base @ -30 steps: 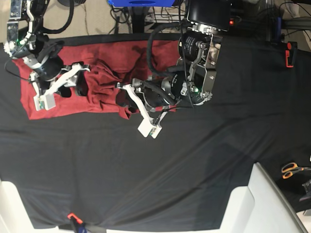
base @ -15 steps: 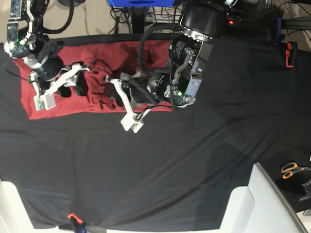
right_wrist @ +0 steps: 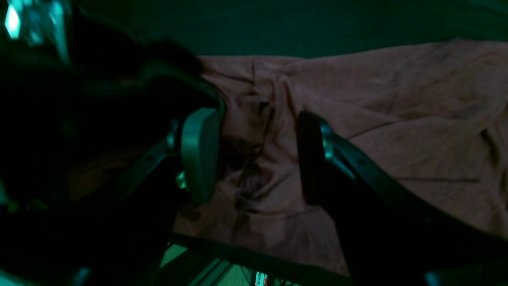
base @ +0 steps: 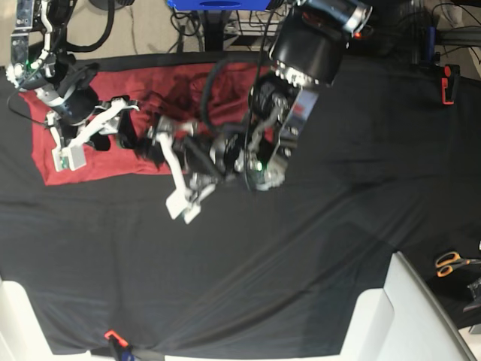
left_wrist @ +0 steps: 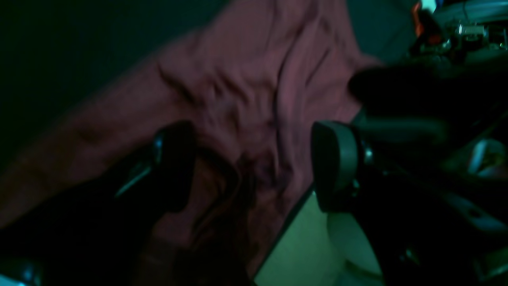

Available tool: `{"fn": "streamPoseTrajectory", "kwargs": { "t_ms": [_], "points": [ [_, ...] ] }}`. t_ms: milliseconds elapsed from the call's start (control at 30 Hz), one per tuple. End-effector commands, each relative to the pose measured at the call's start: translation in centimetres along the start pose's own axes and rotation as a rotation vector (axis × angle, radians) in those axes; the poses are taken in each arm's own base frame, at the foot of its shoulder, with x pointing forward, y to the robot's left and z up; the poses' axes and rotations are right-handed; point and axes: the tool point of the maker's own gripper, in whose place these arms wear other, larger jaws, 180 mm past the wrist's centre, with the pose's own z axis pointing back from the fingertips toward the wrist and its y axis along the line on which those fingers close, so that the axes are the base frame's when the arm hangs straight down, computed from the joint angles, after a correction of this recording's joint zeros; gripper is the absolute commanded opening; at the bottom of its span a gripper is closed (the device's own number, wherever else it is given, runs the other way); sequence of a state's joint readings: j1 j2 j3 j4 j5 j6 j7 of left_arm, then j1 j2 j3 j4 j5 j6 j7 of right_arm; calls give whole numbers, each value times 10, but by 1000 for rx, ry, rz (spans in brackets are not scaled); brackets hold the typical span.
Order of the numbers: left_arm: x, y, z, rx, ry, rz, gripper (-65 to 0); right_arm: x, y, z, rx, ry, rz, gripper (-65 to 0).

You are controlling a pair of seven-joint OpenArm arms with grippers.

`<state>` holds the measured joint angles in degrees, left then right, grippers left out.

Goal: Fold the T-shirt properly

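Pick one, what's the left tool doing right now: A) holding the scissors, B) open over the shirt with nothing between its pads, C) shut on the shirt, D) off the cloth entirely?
B: in the left wrist view the left tool has its pads wide apart, with the rumpled shirt lying below the gap and no fabric pinched.

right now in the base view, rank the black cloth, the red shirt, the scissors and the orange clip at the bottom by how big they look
1. black cloth, filling most of the view
2. T-shirt, partly hidden by both arms
3. scissors, cut off by the right edge
4. orange clip

The last two look close in size, so their order is unsure.
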<state>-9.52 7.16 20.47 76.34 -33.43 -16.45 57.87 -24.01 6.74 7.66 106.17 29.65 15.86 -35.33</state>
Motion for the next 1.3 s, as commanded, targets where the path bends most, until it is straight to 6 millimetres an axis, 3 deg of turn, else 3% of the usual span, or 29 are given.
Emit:
{"fn": "streamPoseTrajectory", "kwargs": {
  "t_ms": [0,33,133,200,267,300,367,400,467,533,633,700,800,900,1067,1267],
  "points": [
    [30,-18,9,-62,-94,-14,-214,12,3,2,15,-41,10,-350],
    [40,-23,16,-74,-127,-26,-216,13,4,2,17,-43,11,-350],
    [70,-7,56,-36,-248,-51,-217,14,9,2,27,-43,24,-350],
    [81,15,87,26,-315,-55,-221,12,19,1,56,-30,52,-350],
    [71,44,116,107,-334,-32,-283,11,28,-1,93,-10,109,-350],
    [63,64,136,167,-346,-9,-365,13,34,-3,115,-2,147,-350],
    [35,107,179,303,-359,59,-592,19,43,-8,150,4,217,-351],
    [16,128,200,369,-358,98,-650,24,46,-9,162,1,245,-351],
    [-22,168,249,516,-360,182,-650,36,47,-14,162,-11,295,-351],
    [-61,193,292,638,-337,245,-650,45,46,-20,123,-16,365,-350],
    [-110,209,339,755,-275,272,-650,44,61,-30,110,0,550,-345],
    [-134,209,364,802,-261,244,-650,32,68,-39,89,72,670,-344],
    [-159,205,384,828,-247,208,-650,15,74,-54,56,189,800,-348],
    [-176,203,389,832,-237,210,-650,4,82,-60,64,221,869,-348],
    [-195,206,380,816,-250,281,-650,5,92,-78,74,235,851,-347],
    [-200,203,365,789,-268,321,-650,2,100,-96,117,278,880,-348]
  ]
}}
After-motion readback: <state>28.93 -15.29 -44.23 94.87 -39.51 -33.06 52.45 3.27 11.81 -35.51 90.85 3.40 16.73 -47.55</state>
